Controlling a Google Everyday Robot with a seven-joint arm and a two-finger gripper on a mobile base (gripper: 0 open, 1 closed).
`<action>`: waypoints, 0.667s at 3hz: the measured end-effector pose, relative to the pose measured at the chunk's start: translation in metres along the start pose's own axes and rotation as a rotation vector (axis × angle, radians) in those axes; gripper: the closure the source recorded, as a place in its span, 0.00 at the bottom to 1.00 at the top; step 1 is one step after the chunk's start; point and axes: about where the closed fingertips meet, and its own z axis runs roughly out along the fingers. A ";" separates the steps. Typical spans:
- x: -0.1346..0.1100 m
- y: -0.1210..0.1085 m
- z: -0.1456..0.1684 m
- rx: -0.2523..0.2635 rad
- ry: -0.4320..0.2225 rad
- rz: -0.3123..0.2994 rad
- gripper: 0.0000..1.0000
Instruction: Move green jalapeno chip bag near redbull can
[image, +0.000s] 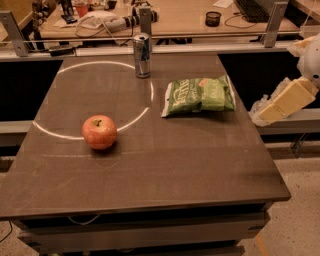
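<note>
The green jalapeno chip bag (199, 96) lies flat on the dark table (150, 170), right of centre and towards the back. The redbull can (142, 55) stands upright near the table's back edge, to the left of the bag and behind it, with a gap between them. My gripper (274, 106) is the cream-coloured part of the arm at the right edge of the view. It is off the table's right side, level with the bag and apart from it.
A red apple (99, 132) sits on the left half of the table, on a white circle line (125, 117). Behind the table runs a rail with metal posts (272, 20) and a cluttered desk (100, 17). Floor lies to the right.
</note>
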 end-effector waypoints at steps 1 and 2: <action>-0.003 -0.018 0.023 -0.018 -0.140 0.081 0.00; -0.007 -0.034 0.052 -0.072 -0.218 0.110 0.00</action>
